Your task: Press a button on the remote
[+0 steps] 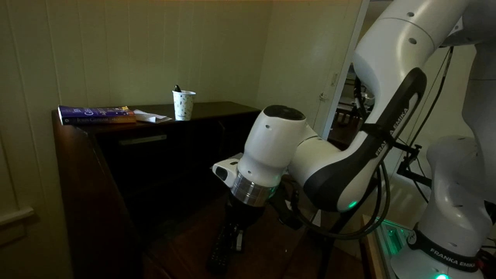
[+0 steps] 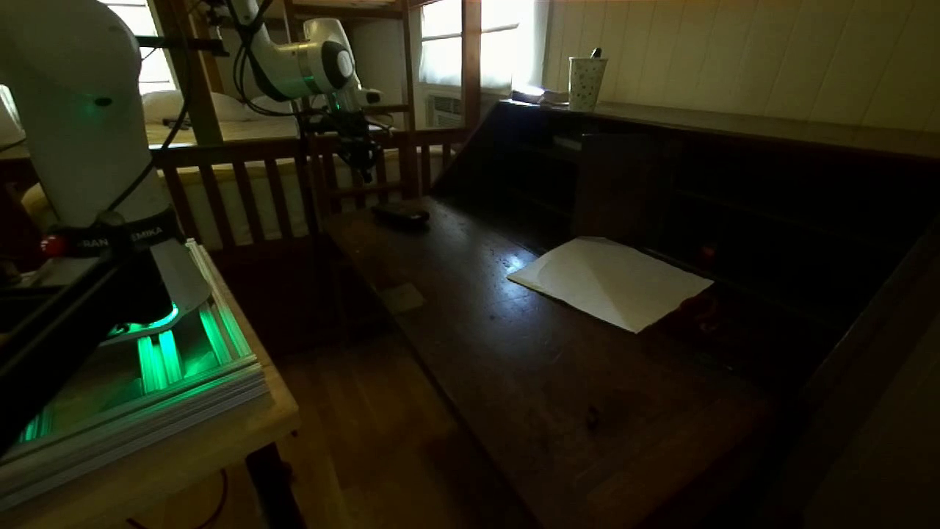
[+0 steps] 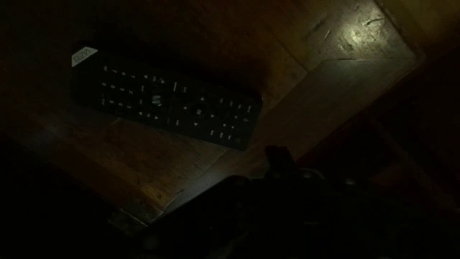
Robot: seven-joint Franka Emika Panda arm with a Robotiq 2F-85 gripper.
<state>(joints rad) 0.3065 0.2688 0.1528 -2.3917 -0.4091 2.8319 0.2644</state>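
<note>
The remote [image 3: 165, 104] is a slim black bar with rows of pale button marks and a light label at one end. It lies face up on the dark wooden desk in the wrist view. It also shows in both exterior views, at the desk's far end [image 2: 400, 215] and partly beside the gripper [image 1: 219, 252]. My gripper [image 3: 276, 149] is very dark in the wrist view; its fingertips look together, with nothing between them. The tips appear just off the remote's unlabelled end. In an exterior view the gripper [image 2: 367, 176] hangs above the remote, apart from it.
A white paper sheet [image 2: 609, 283] lies on the desk [image 2: 499, 367]. Dark cubbies stand along its back. The upper shelf holds a patterned cup [image 1: 183, 106], a book [image 1: 97, 115] and folded paper [image 1: 149, 116]. A wooden railing [image 2: 242, 191] stands beyond the desk.
</note>
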